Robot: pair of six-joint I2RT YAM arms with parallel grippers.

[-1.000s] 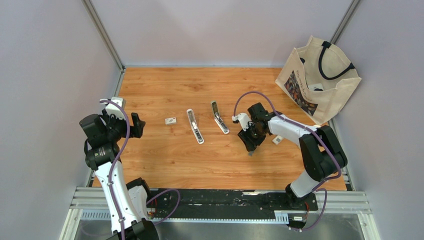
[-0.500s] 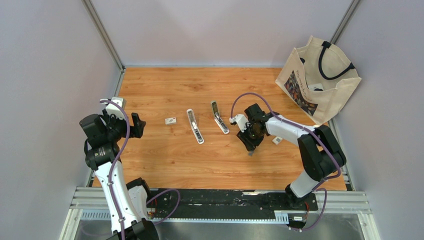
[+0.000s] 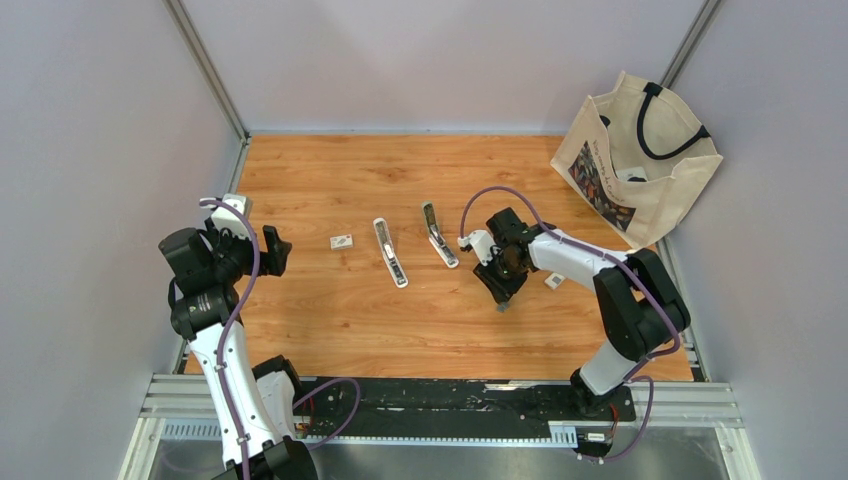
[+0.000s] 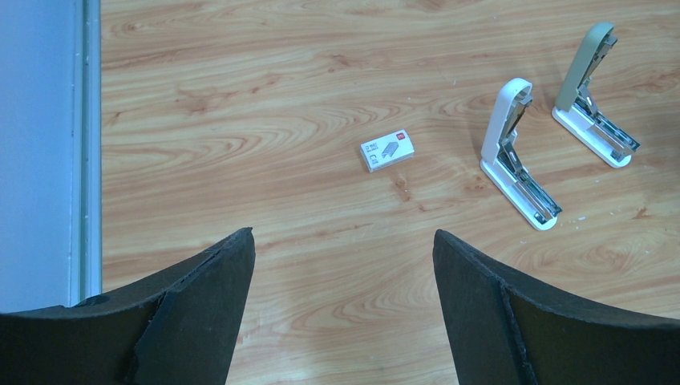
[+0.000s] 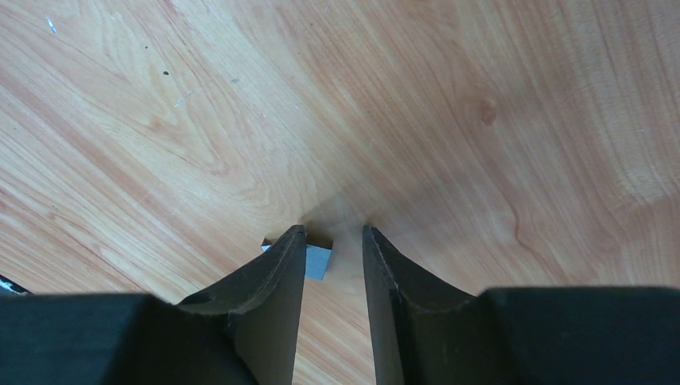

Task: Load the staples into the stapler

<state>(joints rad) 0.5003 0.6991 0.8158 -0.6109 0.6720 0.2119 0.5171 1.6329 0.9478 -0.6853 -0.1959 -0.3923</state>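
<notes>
Rightward of centre, my right arm has edged a little to the left since a second ago, and its jaws have drawn closer together; my left arm and everything on the wood sit as before.

The orange wooden worktop fills the enclosure. At its far right corner a cream tote bag with black handles leans against the wall. My left gripper hovers at the left edge with its jaws spread wide and nothing between them. My right gripper points down at the wood right of centre, jaws narrowed to a slim gap but not clamped on anything.

Between the arms, two staplers lie hinged open: the white stapler nearer the middle, and the grey-green stapler just right of and a little beyond it. A small white staple box lies left of the white one, apart from it.

The staples, a tiny grey strip, lie at my right fingertips, showing on both sides of the left finger and partly hidden behind it, clear of the other finger.
</notes>
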